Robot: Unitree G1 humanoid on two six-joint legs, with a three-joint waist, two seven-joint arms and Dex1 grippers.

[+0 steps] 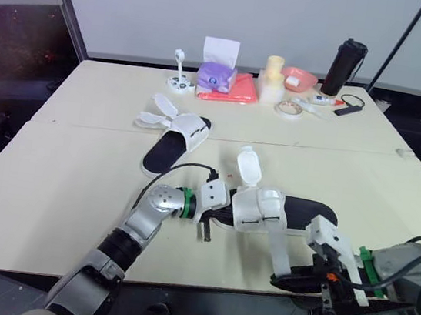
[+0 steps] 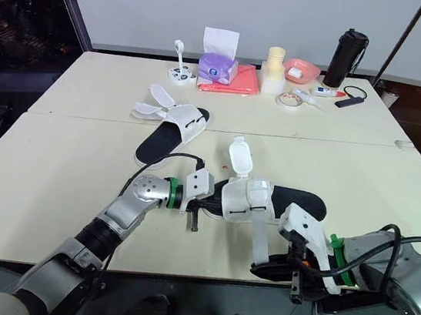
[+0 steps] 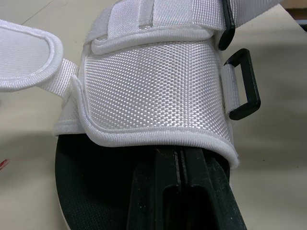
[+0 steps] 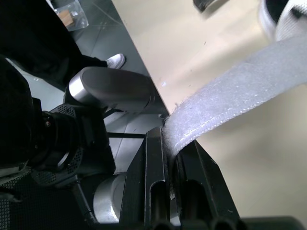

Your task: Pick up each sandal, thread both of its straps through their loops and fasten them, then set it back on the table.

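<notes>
The near sandal (image 1: 308, 211) has a black sole and white straps (image 3: 153, 81) and lies at the table's front. My left gripper (image 1: 217, 211) is shut over its toe end, fingers (image 3: 182, 196) together on top of the sole just under the front strap. Two black loops (image 3: 245, 84) hang at that strap's side with a white strap threaded through one of them. A long white strap (image 1: 278, 248) runs from the sandal toward the table's front edge, and my right gripper (image 1: 287, 279) is shut on its tip (image 4: 175, 129). A second sandal (image 1: 176, 139) lies farther back, its straps loose.
At the back of the table stand a purple tissue box (image 1: 216, 73), a red cloth (image 1: 235, 91), a cream container (image 1: 272, 79), a pink bowl (image 1: 299, 79), a tape roll (image 1: 288, 109) and a black bottle (image 1: 344, 66). The table's front edge (image 1: 201, 287) is close to my right gripper.
</notes>
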